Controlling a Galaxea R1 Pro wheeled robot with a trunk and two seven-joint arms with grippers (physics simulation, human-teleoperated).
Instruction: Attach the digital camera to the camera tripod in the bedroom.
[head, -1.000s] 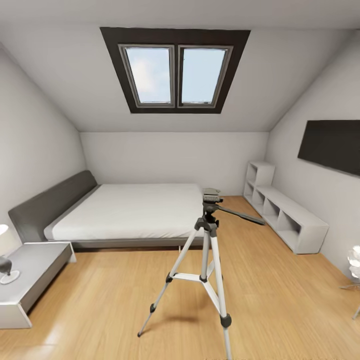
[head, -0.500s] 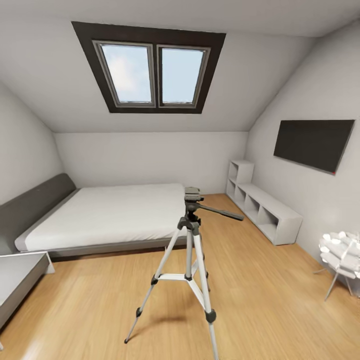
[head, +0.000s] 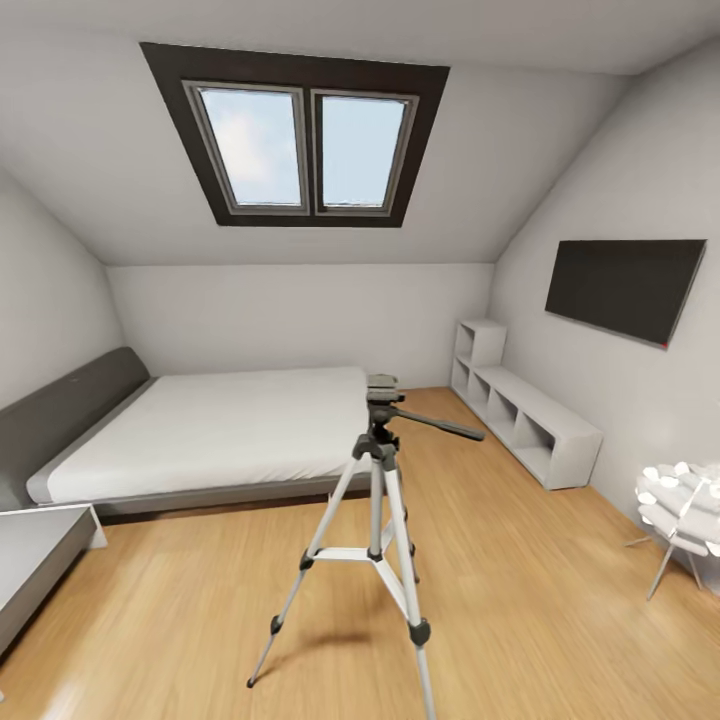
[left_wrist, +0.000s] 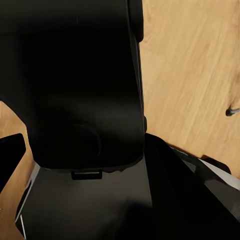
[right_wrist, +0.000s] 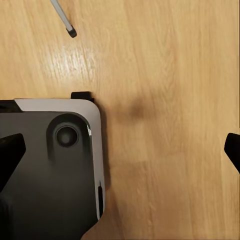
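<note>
The camera tripod (head: 378, 470) stands on the light wood floor in the middle of the bedroom, silver legs spread, its black head (head: 382, 388) bare and its pan handle pointing right. One tripod foot (right_wrist: 71, 32) shows in the right wrist view, another dark foot (left_wrist: 232, 111) in the left wrist view. My right gripper (right_wrist: 122, 152) is open above the floor, its fingertips (right_wrist: 10, 155) far apart and nothing between them. My left gripper (left_wrist: 120, 160) hangs over my dark base with one fingertip (left_wrist: 11, 155) far out to the side. The digital camera is the big black thing in my left gripper.
A grey-framed white bed (head: 210, 430) lies behind the tripod on the left. A white cube shelf (head: 525, 420) runs along the right wall under a black TV (head: 622, 288). A white chair-like object (head: 680, 510) stands at the right edge, a grey nightstand (head: 35, 560) lower left.
The head view swung to the right early in the second, shifting the whole picture left; it has since settled. The tripod itself has not moved.
</note>
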